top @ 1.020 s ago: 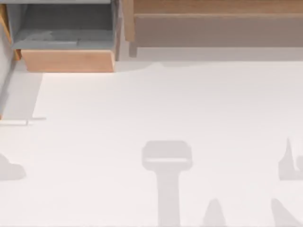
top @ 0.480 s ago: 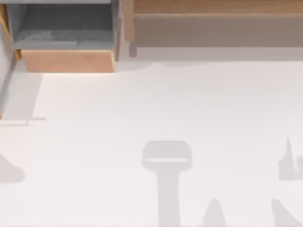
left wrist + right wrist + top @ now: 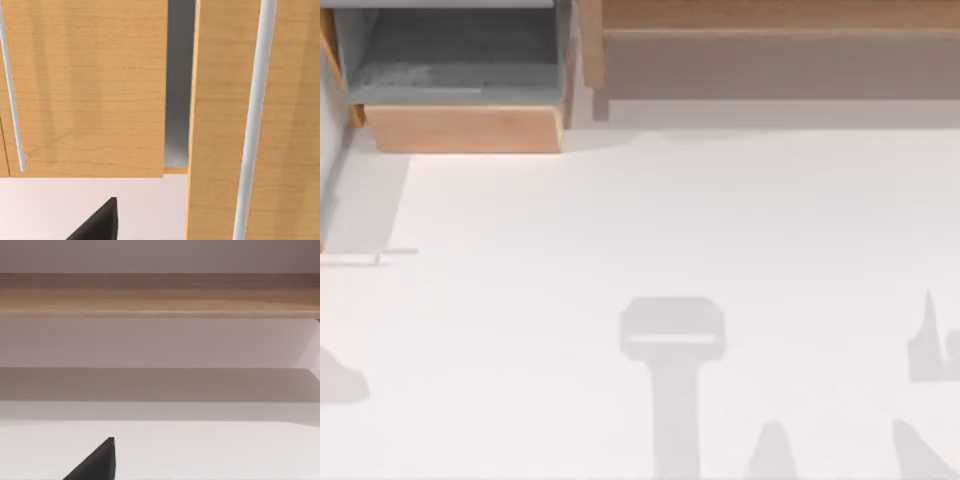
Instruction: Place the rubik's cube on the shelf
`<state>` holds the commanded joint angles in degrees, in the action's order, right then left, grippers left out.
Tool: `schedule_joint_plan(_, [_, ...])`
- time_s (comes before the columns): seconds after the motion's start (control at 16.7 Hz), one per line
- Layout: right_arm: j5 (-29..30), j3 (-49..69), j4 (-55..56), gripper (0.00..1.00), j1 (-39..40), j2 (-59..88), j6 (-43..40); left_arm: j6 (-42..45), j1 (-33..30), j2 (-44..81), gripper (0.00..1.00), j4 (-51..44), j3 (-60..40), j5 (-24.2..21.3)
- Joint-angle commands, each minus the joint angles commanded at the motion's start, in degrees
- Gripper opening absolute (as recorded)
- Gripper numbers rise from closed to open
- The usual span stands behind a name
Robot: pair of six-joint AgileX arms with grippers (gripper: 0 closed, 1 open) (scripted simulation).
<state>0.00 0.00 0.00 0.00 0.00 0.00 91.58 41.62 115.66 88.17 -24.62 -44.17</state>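
The rubik's cube is out of view. The shelf runs along the table's back right as a long light-brown ledge with a grey-brown shadow below it and a wooden post at its left end. The right wrist view faces the shelf ledge from low over the table, and a dark piece of my right gripper juts in at the edge. A dark piece of my left gripper shows in the left wrist view, in front of wooden panels.
A smaller wooden box with a grey interior stands at the back left. Light wooden cabinet fronts with white bar handles face the left wrist camera. Grey arm shadows lie on the white table near its front.
The shadow at the table's left edge has shrunk and slid a little toward the front left. The other shadows and the furniture are unchanged.
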Motion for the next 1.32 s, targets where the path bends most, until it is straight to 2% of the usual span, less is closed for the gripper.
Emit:
schedule_joint_plan(0.24, [0.0, 0.0, 0.0, 1.00, 0.0, 0.0, 0.0, -0.2, 2.6, 0.5, 1.00, -3.1, -2.9, 2.9])
schedule_joint_plan(0.6, [0.0, 0.0, 0.0, 1.00, 0.0, 0.0, 0.0, -3.6, 9.2, 0.5, 1.00, -18.3, -16.9, 13.8])
schedule_joint_plan(0.96, [0.0, 0.0, 0.0, 1.00, 0.0, 0.0, 0.0, -13.8, 11.4, 0.9, 1.00, -43.9, -40.0, 27.0])
schedule_joint_plan(1.32, [0.0, 0.0, 0.0, 1.00, 0.0, 0.0, 0.0, -33.5, 5.7, 4.2, 1.00, -79.3, -65.9, 37.6])
